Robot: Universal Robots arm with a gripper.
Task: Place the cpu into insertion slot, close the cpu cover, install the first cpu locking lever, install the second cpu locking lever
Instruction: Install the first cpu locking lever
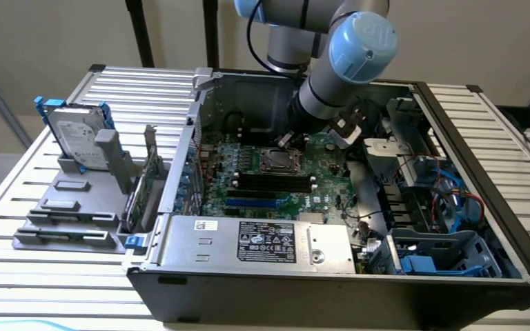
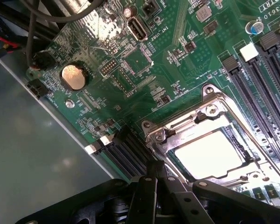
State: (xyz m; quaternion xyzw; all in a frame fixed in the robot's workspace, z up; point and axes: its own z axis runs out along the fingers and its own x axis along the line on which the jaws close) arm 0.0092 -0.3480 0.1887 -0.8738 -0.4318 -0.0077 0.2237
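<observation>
Silvery metal frames the insertion slot (image 2: 210, 144) on the green motherboard (image 2: 144, 65), with the pale cpu (image 2: 207, 156) already seated in it and the cpu cover (image 2: 177, 133) lying closed around the chip. Just beside the socket's edge hangs the gripper (image 2: 154, 179), its black fingers pressed together and holding nothing. Long black memory slots (image 2: 261, 88) run along the socket's far side.

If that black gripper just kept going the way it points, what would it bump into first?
Most likely the silvery cpu cover framing the pale cpu, at the edge nearest the shut gripper. Depth is hard to judge, so it might meet the green motherboard beside it.
</observation>
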